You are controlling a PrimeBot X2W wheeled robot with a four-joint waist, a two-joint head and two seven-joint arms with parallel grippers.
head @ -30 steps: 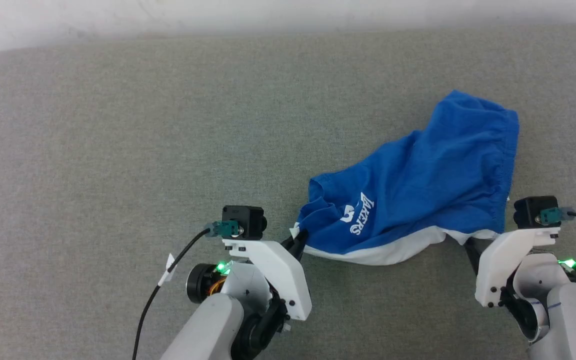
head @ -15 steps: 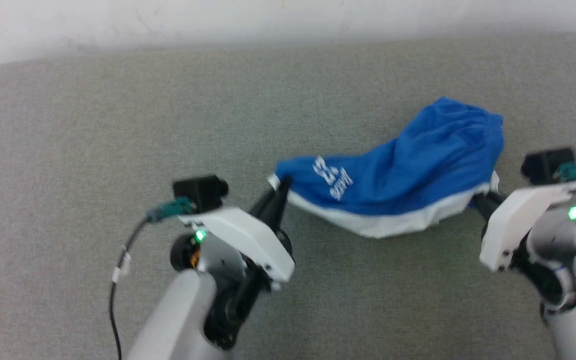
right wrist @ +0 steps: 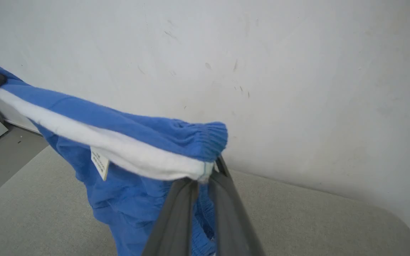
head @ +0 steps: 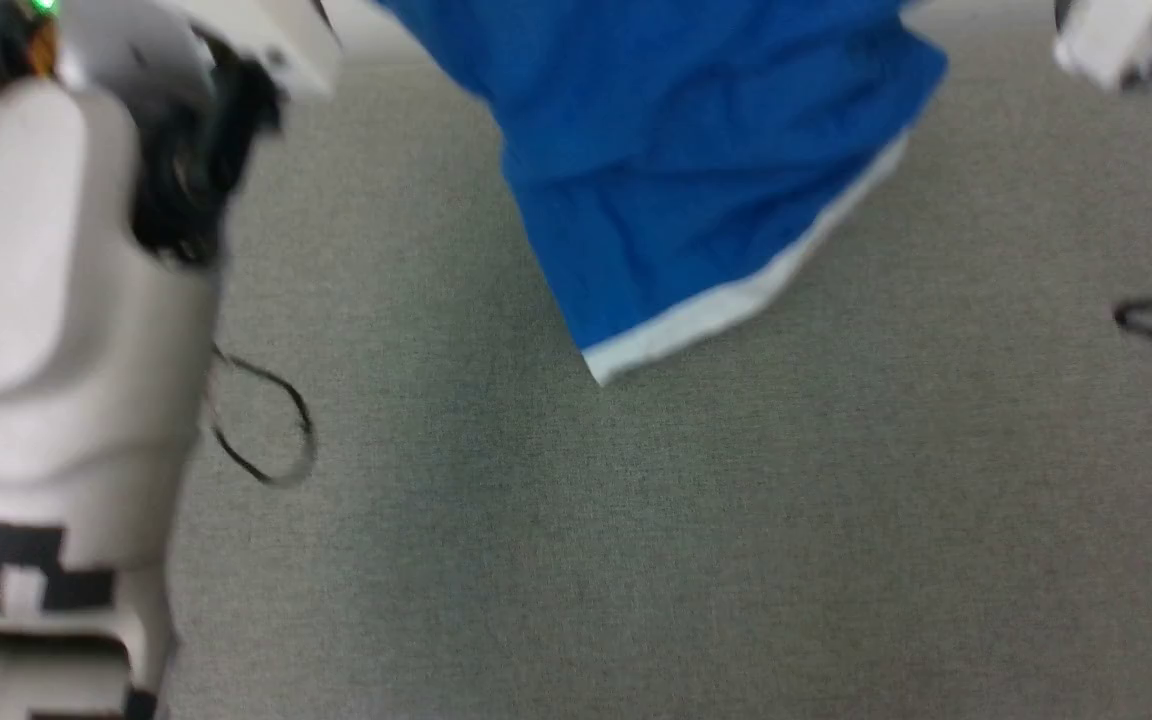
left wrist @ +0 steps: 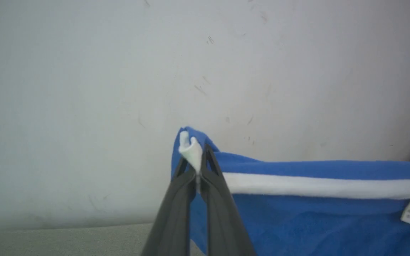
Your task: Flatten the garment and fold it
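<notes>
While both arms hold it up, the small bright blue soft-fabric garment hangs above the grey fabric-covered table, with its white-trimmed hem lowest. The left gripper is pinched tight on one end of the white side stripe, and the right gripper is clamped on the other end, so the stripe is stretched between them. Step in hand: spreading it in the air before laying it flat. Next move: lower it onto the table with tension kept, hem touching first. It seems clear of the table, but the head view is blurred.
</notes>
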